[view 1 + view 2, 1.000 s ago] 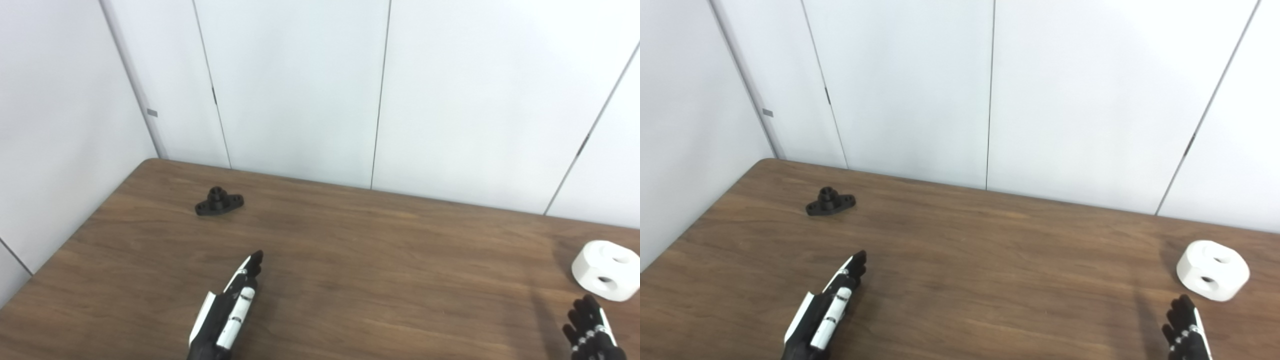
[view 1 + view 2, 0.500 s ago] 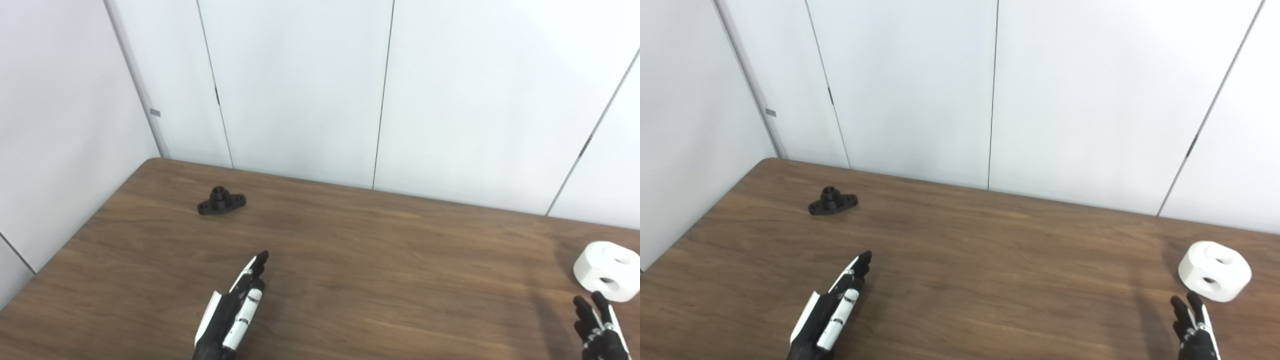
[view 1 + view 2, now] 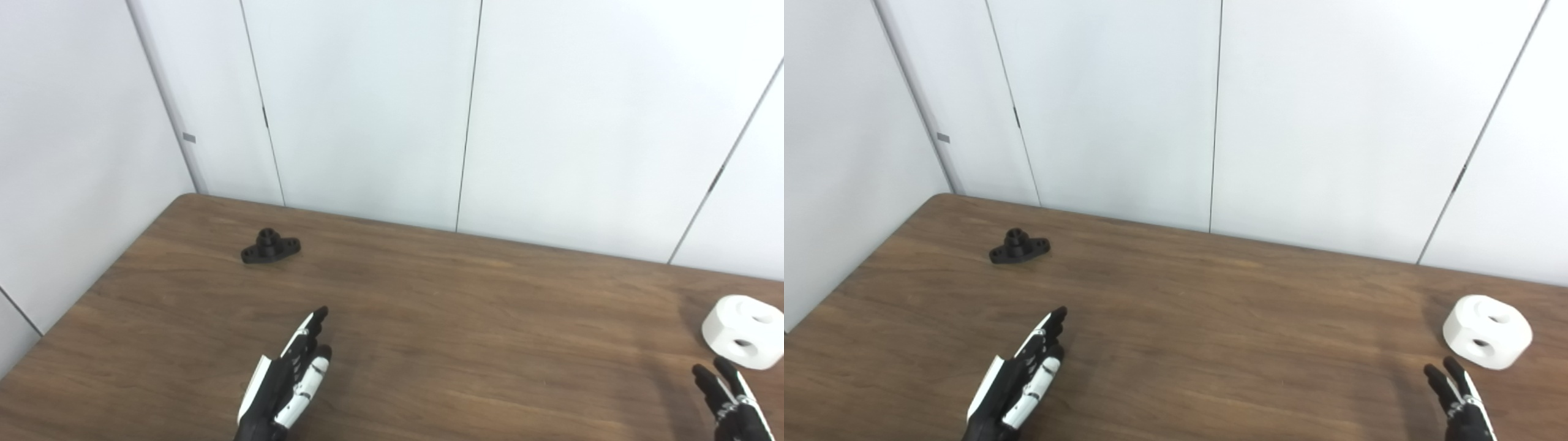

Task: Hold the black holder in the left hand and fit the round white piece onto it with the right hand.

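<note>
Left hand (image 3: 286,386), fingers spread and empty, is seen well short of the black holder (image 3: 270,245) lying ahead; the round white piece (image 3: 1487,331) sits just beyond the open right hand (image 3: 1461,401). A squared approach is advised.

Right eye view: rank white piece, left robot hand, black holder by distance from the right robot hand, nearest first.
From the right robot hand, at the table's near right:
1. White piece, just beyond it on the right side, not touched.
2. Left robot hand, across the table at near left.
3. Black holder, far left, toward the wall.
</note>
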Motion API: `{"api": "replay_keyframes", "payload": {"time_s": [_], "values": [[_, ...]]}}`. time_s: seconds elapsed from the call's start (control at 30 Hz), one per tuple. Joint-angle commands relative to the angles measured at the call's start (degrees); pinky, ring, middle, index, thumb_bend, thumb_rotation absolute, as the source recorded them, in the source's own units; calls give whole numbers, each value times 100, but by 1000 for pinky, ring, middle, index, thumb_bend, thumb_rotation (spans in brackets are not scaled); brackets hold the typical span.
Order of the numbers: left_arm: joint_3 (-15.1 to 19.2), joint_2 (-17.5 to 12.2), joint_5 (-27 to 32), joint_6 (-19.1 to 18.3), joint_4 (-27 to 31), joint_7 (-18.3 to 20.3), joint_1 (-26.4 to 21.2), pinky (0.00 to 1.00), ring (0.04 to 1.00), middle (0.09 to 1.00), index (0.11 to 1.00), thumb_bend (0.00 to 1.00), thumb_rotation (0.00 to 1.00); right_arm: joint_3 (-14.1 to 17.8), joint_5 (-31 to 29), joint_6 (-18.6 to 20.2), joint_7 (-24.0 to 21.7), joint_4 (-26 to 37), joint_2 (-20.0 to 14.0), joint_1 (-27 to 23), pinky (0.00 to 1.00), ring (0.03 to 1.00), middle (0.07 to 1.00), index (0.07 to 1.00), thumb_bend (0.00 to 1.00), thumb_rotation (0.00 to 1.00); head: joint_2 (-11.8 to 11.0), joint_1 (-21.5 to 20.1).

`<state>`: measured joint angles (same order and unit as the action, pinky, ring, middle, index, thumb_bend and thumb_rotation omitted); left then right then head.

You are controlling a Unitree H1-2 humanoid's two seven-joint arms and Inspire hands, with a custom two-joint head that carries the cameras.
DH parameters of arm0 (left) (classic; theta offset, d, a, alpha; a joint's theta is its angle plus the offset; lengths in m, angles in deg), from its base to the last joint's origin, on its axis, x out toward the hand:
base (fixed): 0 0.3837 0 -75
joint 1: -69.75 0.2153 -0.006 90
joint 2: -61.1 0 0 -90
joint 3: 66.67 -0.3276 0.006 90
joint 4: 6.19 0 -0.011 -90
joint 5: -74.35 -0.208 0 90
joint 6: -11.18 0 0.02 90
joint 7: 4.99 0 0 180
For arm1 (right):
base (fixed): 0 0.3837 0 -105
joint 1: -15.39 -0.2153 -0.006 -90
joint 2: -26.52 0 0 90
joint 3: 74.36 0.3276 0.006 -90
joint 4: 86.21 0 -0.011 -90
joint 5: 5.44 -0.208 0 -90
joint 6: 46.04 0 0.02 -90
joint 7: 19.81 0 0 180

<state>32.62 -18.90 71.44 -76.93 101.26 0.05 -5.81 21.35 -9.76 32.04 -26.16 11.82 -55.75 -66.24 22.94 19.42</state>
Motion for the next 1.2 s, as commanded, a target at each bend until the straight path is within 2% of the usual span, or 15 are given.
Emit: {"api": "replay_keyframes", "payload": {"time_s": [0.0,0.07,0.2,0.33,0.43,0.57,0.8,0.97,1.17], "values": [[90,-256,-271,-29,362,-121,254,960,985,985,960,382,458,25,20,-65,75,-596,19,329,1000,943,898,931,654,1000,2,1],[218,-318,-463,-121,492,-166,131,928,967,969,947,421,414,23,4,-73,68,-608,25,324,1000,948,902,932,659,1000,8,5],[490,-436,-550,-347,691,-188,-158,934,968,964,931,494,241,9,18,-144,55,-633,31,325,1000,959,917,943,650,1000,26,-17],[655,-633,-566,-478,735,-278,-442,923,964,964,928,591,182,4,42,-229,63,-672,43,320,1000,945,918,945,641,1000,40,-30],[770,-800,-649,-677,735,-373,-667,959,976,967,917,675,142,3,113,-201,90,-641,54,332,1000,941,916,948,635,1000,56,-45],[867,-1088,-840,-887,679,-409,-905,999,994,968,919,750,177,7,115,-162,82,-619,72,339,1000,941,913,943,646,1000,70,-73],[922,-1568,-1188,-1185,315,-432,-1291,990,982,962,917,773,239,-16,102,-214,68,-640,66,323,990,940,910,942,680,997,90,-84],[954,-1849,-1215,-971,-367,-488,-1603,971,979,963,926,780,275,-16,88,-201,64,-622,72,344,991,939,908,939,707,987,107,-98],[852,-2119,-1348,-1039,-992,-497,-2022,972,978,963,925,789,282,-23,102,-83,71,-519,76,373,978,939,902,933,718,982,127,-104]]}}
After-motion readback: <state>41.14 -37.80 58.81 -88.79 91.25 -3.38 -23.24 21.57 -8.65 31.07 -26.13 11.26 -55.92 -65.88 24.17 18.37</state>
